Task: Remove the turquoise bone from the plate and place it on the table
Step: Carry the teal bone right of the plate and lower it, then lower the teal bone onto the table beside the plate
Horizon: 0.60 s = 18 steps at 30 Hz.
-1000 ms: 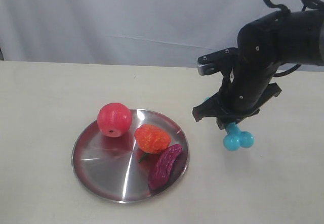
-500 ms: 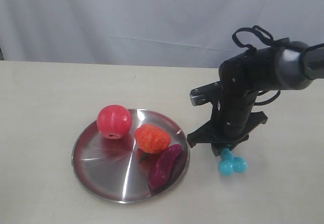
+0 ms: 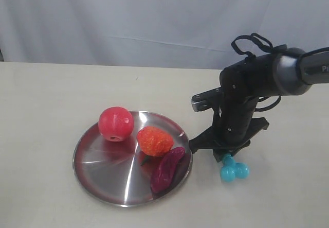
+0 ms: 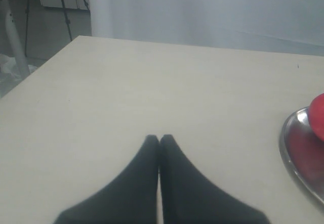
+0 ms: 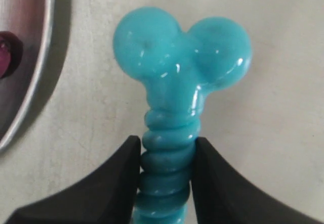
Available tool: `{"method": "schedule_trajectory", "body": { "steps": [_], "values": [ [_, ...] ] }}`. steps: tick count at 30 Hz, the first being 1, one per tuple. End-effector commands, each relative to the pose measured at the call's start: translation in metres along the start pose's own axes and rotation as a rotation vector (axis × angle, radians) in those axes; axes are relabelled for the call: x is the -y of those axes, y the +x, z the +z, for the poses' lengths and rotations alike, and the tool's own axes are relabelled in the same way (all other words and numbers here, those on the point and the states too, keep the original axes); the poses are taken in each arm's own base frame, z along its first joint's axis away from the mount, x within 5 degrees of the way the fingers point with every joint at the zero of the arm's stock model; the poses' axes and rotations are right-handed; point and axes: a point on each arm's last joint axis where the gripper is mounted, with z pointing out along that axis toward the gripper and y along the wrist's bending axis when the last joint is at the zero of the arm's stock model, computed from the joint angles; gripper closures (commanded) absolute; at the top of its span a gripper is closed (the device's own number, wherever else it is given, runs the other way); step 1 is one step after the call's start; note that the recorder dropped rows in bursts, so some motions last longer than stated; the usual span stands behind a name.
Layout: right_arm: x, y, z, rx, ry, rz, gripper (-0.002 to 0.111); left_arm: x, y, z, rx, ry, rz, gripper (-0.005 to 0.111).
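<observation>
Position: turquoise bone (image 3: 234, 170) at 4 o'clock off plate (image 3: 82, 176), low over table (image 3: 51, 94), contact unclear. Hold: right gripper (image 5: 167, 150) clamped across ribbed shaft; left gripper (image 4: 160, 143) pinched together, empty. Treat as light, soft, rubbery; grasp mid-shaft, not knobs.

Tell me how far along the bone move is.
Done: the turquoise bone is off the plate, which holds only an apple, a strawberry and a purple toy food. In hand: the right gripper clamps the bone's ribbed shaft, low over the table beside the plate. To do: let go and withdraw. Whether the knobs touch the table, I cannot tell.
</observation>
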Motion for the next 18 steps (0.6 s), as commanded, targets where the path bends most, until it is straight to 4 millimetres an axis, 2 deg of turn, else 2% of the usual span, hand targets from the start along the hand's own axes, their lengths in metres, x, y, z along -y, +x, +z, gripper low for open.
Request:
{"method": "schedule_trajectory", "body": {
  "steps": [1,18],
  "values": [
    [0.001,-0.0004,0.0003,0.004,-0.017,0.028,0.109,0.0003,0.0009,0.0003,-0.001,0.007,0.002,0.107],
    [-0.0014,-0.0014,0.0002,0.014,-0.044,0.05,0.109,0.0003,0.0009,0.0003,-0.001,0.007,0.002,0.107]
  ]
}}
